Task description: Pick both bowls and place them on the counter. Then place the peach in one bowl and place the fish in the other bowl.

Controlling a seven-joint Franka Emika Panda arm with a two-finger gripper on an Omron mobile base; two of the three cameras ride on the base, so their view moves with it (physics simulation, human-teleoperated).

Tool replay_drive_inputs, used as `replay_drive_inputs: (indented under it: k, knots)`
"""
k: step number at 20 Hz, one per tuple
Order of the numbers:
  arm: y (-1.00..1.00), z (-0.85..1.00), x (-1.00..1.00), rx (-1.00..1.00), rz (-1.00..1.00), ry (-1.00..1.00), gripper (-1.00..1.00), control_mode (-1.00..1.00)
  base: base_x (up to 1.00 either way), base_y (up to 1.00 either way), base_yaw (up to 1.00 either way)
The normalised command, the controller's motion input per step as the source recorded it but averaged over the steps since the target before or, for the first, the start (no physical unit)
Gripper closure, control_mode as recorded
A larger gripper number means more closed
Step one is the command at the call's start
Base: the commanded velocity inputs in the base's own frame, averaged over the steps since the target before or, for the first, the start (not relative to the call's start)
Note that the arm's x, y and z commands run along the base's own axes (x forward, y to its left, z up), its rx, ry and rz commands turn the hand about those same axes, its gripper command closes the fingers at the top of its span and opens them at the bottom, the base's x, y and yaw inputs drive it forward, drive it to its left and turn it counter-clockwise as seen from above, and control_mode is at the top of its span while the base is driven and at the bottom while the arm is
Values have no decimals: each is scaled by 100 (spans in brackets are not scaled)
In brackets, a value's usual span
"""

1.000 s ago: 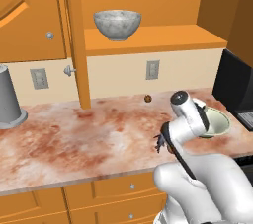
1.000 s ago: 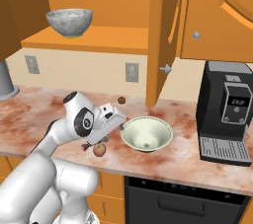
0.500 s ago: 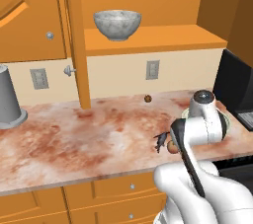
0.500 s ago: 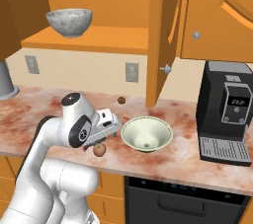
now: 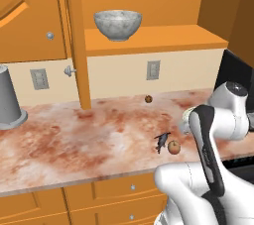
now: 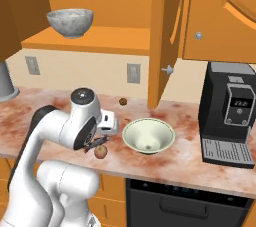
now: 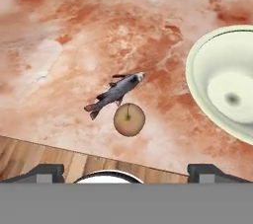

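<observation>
Hand view shows the jaws wide open and empty above the mottled reddish marble tabletop, where the slender dark grey fish touches the small orange-red peach near the pale green-cream bowl.

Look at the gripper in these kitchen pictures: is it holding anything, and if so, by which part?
Nothing is held. The gripper has its jaws wide open and bare, hanging above the counter; the fish and the peach lie loose on the slab below.

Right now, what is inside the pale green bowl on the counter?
Nothing: the pale green bowl shows a bare inside in the right base view and hand view. The peach and fish lie on the counter beside it.
</observation>
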Motion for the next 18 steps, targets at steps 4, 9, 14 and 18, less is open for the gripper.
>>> replay_drive_inputs:
  k: [4,9,14,18]
  knots:
    - [47,41,-11,32,-23,-5,-100,-100,0,0,0]
    - [53,38,-2,25,-26,-6,-100,-100,0,0,0]
    - [46,43,0,18,-27,-4,-100,-100,0,0,0]
    - [28,53,10,14,-22,-3,-100,-100,0,0,0]
